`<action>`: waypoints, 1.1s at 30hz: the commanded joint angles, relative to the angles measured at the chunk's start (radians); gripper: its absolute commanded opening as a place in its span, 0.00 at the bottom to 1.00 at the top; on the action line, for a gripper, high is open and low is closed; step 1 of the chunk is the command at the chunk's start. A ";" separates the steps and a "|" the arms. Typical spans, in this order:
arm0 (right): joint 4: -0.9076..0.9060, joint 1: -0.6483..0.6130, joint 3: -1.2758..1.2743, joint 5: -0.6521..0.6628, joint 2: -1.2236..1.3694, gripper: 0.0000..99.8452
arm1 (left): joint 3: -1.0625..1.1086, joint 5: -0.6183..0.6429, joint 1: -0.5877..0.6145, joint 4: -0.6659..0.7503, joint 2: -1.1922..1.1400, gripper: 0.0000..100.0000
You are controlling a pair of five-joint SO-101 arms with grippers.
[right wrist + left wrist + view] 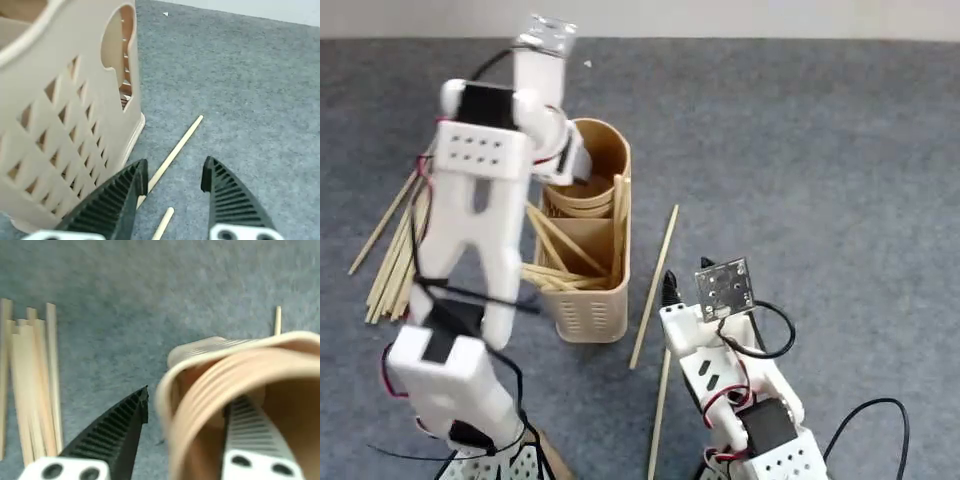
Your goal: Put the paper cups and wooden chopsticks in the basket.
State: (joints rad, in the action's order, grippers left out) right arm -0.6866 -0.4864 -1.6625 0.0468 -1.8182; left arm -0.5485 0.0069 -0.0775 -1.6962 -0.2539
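Over grey carpet, left hand straddles cups' rim.

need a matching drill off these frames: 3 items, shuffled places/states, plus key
Things:
1. stack of tan paper cups
2. loose bundle of pale wooden chopsticks
3. right gripper

Places or states:
A. open, above a single wooden chopstick beside the beige plastic lattice basket
B. at the basket's far end
C. on the grey carpet, across the basket from the single chopstick

Pairs: 1-B, 2-C, 3-A
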 commanded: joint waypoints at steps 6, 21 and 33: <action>0.019 0.012 -0.148 0.009 -0.013 0.18 | -0.027 0.000 -0.013 0.051 -0.165 0.08; 0.019 0.012 -0.148 0.009 -0.008 0.18 | -0.278 -0.055 0.031 0.143 -0.186 0.02; -0.015 0.010 -0.148 0.009 -0.013 0.18 | -0.450 -0.055 0.147 0.221 -0.340 0.02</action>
State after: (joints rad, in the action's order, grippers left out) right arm -0.6974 -0.4864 -1.6625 0.0468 -1.8182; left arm -0.8784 -0.0269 0.0330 -1.5673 -0.5516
